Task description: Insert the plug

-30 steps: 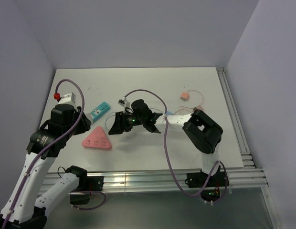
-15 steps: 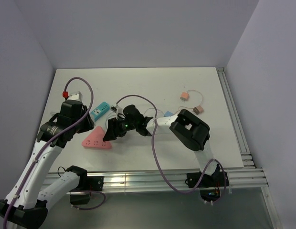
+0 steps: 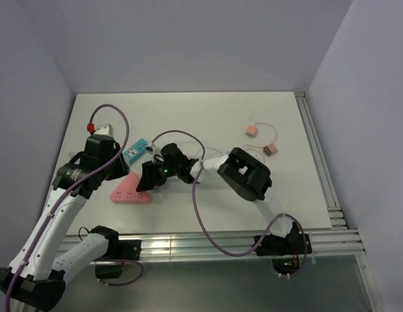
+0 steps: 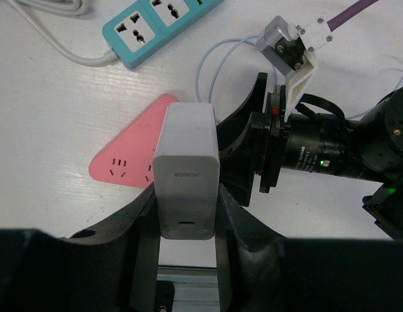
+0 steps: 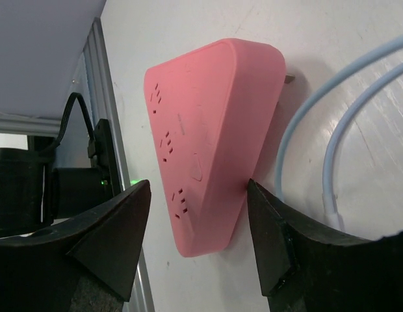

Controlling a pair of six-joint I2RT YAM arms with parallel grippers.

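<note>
A pink triangular power strip [image 3: 129, 190] lies flat at the left front of the white table. My left gripper [image 3: 114, 171] is shut on a white HONOR charger plug [image 4: 186, 172] and holds it above the strip; the plug's prongs are hidden. My right gripper [image 3: 147, 179] is open with its jaws on either side of the strip's [image 5: 205, 140] right corner [image 5: 198, 195]. One finger [image 5: 286, 250] touches the strip's edge, and the other [image 5: 114, 240] stands apart from it. The right gripper also shows in the left wrist view [image 4: 244, 153].
A teal power strip [image 3: 136, 150] with a white cord lies just behind the pink one. A pale blue cable [image 5: 299, 149] loops beside the pink strip. Two small adapters [image 3: 251, 130] [image 3: 269, 150] with thin cables lie at the right. Metal rails [image 3: 221, 244] run along the front edge.
My right gripper has moved left and forward until its open jaws straddle the pink strip's corner. My left gripper has moved down a little with the plug still in it.
</note>
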